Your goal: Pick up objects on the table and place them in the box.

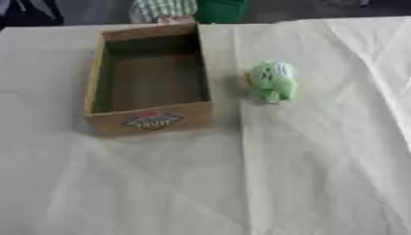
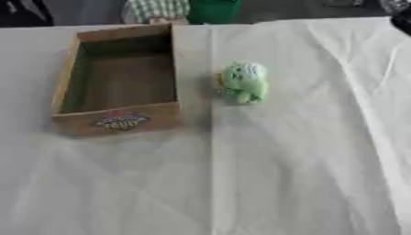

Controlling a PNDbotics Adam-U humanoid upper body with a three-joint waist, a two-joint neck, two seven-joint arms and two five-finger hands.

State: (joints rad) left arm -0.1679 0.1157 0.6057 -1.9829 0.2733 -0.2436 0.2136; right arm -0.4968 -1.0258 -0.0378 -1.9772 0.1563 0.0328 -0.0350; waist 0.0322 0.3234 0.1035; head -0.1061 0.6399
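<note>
A pale creased cloth [image 1: 305, 174] covers the whole counter [image 1: 32, 59], with fold lines running toward the near edge. On it, left of centre, stands an open wooden box [image 1: 149, 120] with nothing visible inside and a coloured label [image 1: 152, 120] on its near wall. Just to the right of the box, apart from it, a small green plush toy [image 1: 273, 81] lies on the cloth. Neither robot hand shows in either view, so I cannot tell whether they are released or clenched.
</note>
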